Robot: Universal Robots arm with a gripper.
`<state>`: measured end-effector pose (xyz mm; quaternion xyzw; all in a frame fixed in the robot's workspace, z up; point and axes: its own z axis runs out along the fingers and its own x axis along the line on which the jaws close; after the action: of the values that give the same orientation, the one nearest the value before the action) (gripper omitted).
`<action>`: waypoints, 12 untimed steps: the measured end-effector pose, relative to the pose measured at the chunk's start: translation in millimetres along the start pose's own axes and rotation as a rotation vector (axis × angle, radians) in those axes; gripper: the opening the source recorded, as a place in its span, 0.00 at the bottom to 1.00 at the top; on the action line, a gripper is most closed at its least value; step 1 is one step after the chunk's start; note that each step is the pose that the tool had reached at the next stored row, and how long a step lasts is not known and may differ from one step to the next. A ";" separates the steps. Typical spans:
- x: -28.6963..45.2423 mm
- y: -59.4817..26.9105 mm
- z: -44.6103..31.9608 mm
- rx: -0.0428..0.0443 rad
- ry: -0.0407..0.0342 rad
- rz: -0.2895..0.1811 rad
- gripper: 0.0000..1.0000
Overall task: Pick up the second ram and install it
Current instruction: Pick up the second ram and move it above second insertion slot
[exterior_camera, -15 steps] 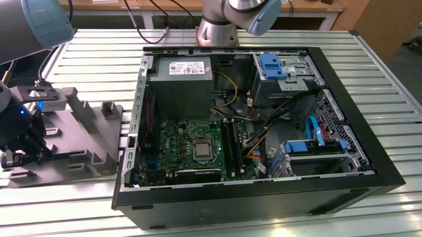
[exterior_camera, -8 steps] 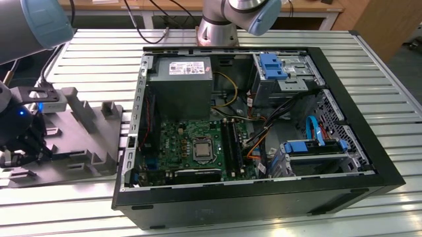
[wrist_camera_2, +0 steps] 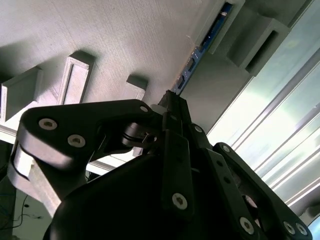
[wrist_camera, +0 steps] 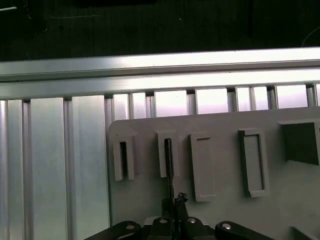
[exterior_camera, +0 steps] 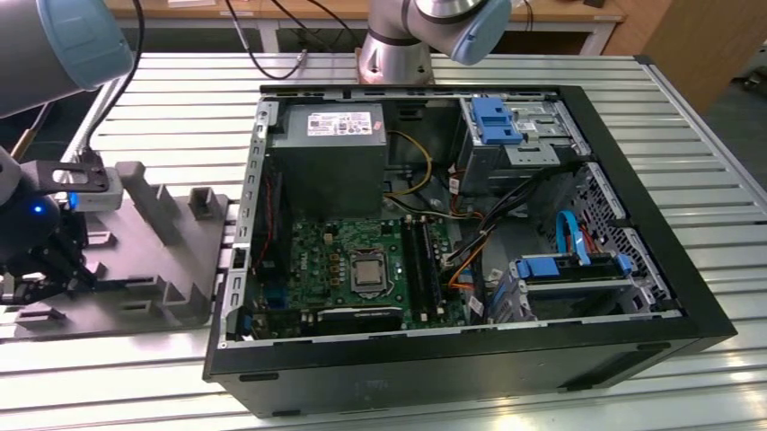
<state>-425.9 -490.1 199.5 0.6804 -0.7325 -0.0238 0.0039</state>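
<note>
A slatted aluminium table (exterior_camera: 707,135) carries everything. On it lies an open black computer case (exterior_camera: 480,377), taking up the middle and the exterior view's right. Inside it a green motherboard (exterior_camera: 348,260) sits toward the near side, with long black memory sockets (exterior_camera: 419,260) running along the board's right edge.

Just beside the case, on the exterior view's left, rests the grey moulded tray (exterior_camera: 156,233) with its upright posts. The arm's base (exterior_camera: 396,45) stands on the far side of the table, behind the case.

The gripper (exterior_camera: 36,269) hangs low over the tray's left part, well apart from the case. In the first wrist view the gripper (wrist_camera: 174,201) has its two dark fingers drawn nearly together, and the thin edge of the second ram (wrist_camera: 169,167) runs between them. The stick stands on edge, and its far end sits in the slot of one of the tray's (wrist_camera: 225,210) posts.

In the second wrist view the gripper (wrist_camera_2: 172,102) pinches the near end of the second ram (wrist_camera_2: 192,62), whose blue-tinted edge stretches away along the tray (wrist_camera_2: 125,40) into a slotted post.
</note>
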 end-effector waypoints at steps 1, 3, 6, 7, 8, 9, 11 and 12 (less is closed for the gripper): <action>0.0 0.0 0.0 0.0001 0.0000 0.000 0.13; 0.0 0.0 0.0 0.0001 -0.0001 0.001 0.13; 0.0 0.0 0.0 0.0001 -0.0001 0.002 0.13; 0.0 0.0 0.0 0.0001 -0.0001 0.002 0.13; 0.0 0.0 0.0 0.0001 -0.0001 0.003 0.13; 0.0 0.0 0.0 0.0001 -0.0002 0.003 0.13; 0.0 0.0 0.0 0.0000 0.0000 -0.001 0.13; 0.0 0.0 0.0 -0.0001 0.0001 -0.004 0.13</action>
<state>-425.9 -490.1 199.5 0.6819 -0.7311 -0.0238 0.0039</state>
